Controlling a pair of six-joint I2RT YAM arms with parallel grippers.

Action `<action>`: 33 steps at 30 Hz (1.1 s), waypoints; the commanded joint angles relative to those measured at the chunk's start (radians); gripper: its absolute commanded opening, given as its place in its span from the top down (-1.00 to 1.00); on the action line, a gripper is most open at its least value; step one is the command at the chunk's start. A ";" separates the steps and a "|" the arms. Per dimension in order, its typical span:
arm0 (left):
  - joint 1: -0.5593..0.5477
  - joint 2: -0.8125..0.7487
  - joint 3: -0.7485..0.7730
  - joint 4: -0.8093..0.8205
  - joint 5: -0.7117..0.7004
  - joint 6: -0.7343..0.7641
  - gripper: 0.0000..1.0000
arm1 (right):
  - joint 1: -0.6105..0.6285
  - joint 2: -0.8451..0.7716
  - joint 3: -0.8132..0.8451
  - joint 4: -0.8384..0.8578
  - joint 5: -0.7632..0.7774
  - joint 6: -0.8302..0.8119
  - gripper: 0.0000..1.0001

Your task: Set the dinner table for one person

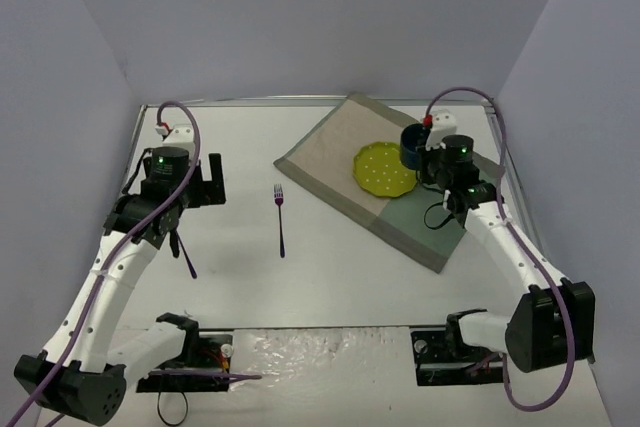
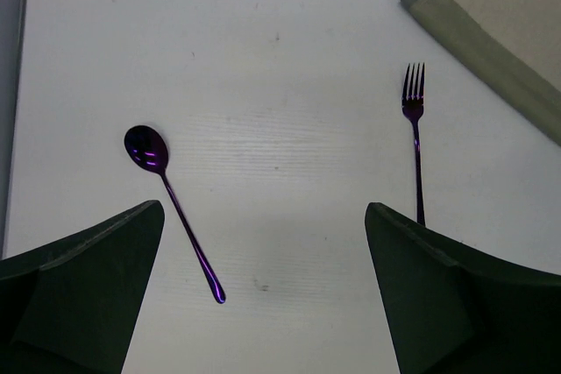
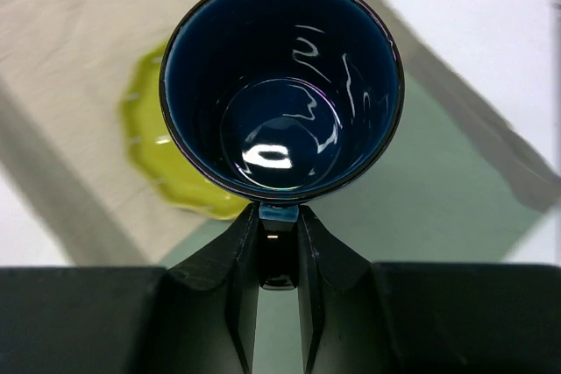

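A large white dinner table [image 1: 330,277] with thin metal edging fills the scene, seen from above, with two white and black robot arms mounted at its near edge. On the far right part of the table a beige and green cloth placemat [image 1: 330,162] lies at an angle, one corner pointing to the near right. A small yellow-green plate [image 1: 380,169] with a scalloped rim rests on the placemat, close to where the beige meets the green. At the plate's far right edge is a dark blue mug [image 3: 280,85], upright, its glossy inside empty. The right gripper [image 3: 279,216] has its jaws pinching the mug's handle from the near side. The mug hangs well above the placemat. On the left half of the table, the left gripper [image 2: 263,216] hovers over bare tabletop with its jaws spread wide and nothing between them. Below it a shiny purple spoon [image 2: 175,203] lies flat on the table, its bowl towards the far side and its handle slanting towards the near right. A matching purple fork [image 2: 415,142] lies flat near the middle of the table, to the right of the spoon and well apart from it, tines pointing to the far side. The fork sits just on the near side of the placemat's nearest left corner, not touching it.
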 commanded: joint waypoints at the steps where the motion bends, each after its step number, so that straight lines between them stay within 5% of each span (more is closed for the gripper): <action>1: 0.008 -0.024 -0.057 0.108 0.053 -0.031 -0.94 | -0.161 -0.071 -0.009 0.175 0.039 0.050 1.00; 11: 0.001 -0.065 -0.137 0.096 -0.050 -0.019 -0.94 | -0.401 0.028 -0.068 0.387 0.036 0.054 1.00; 33: -0.021 -0.052 -0.144 0.087 -0.076 -0.011 -0.94 | -0.549 0.267 -0.037 0.522 -0.090 0.054 1.00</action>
